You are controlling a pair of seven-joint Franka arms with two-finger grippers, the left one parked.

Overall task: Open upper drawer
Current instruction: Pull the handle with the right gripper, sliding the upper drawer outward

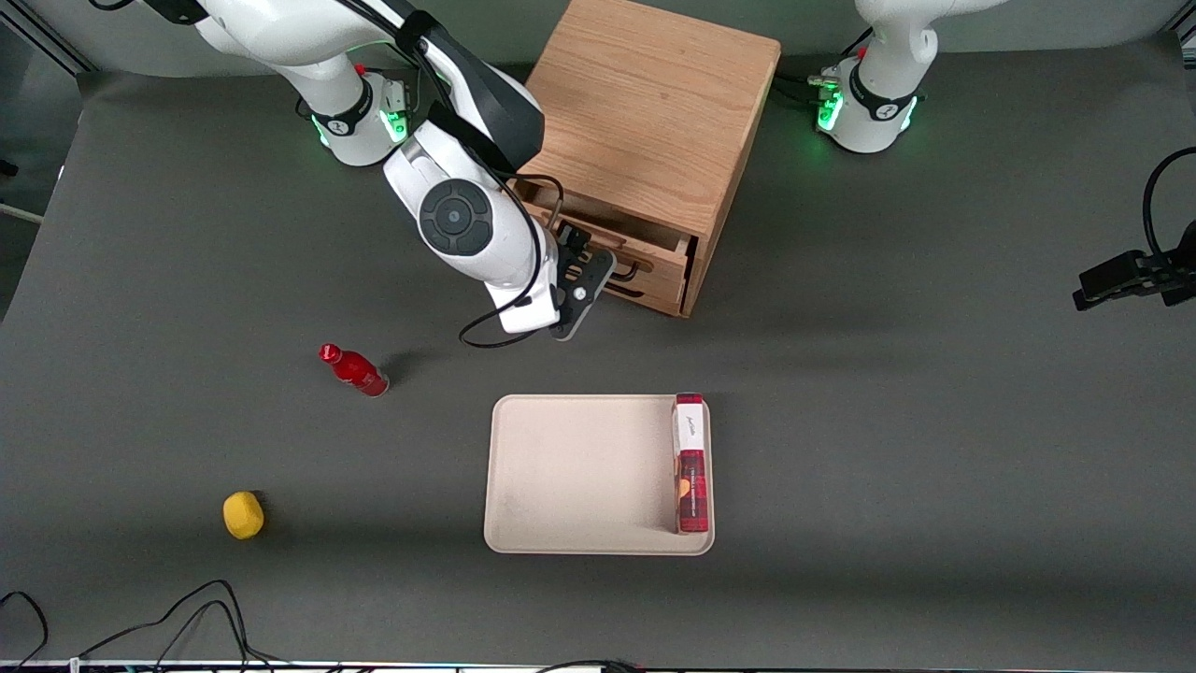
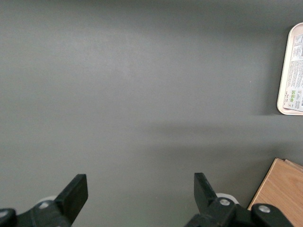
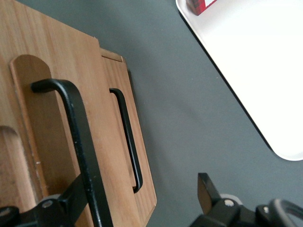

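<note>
The small oak cabinet (image 1: 654, 103) stands farther from the front camera than the tray. Its upper drawer (image 1: 665, 269) is pulled partly out, so a strip of its inside shows under the cabinet top. In the right wrist view the upper drawer's front (image 3: 52, 118) and black bar handle (image 3: 78, 137) are close up. The lower drawer (image 3: 147, 189) with its own handle (image 3: 128, 137) sits flush beneath. My gripper (image 1: 590, 260) (image 3: 142, 187) is open at the upper drawer's front. One finger (image 3: 71, 198) lies against the upper handle; the other (image 3: 206, 189) stands apart over the table.
A beige tray (image 1: 561, 467) (image 3: 265, 71) lies nearer the front camera, with a red box (image 1: 690, 463) on edge in it. A red bottle (image 1: 355, 371) and a yellow object (image 1: 243, 515) lie toward the working arm's end. Cables run along the front edge.
</note>
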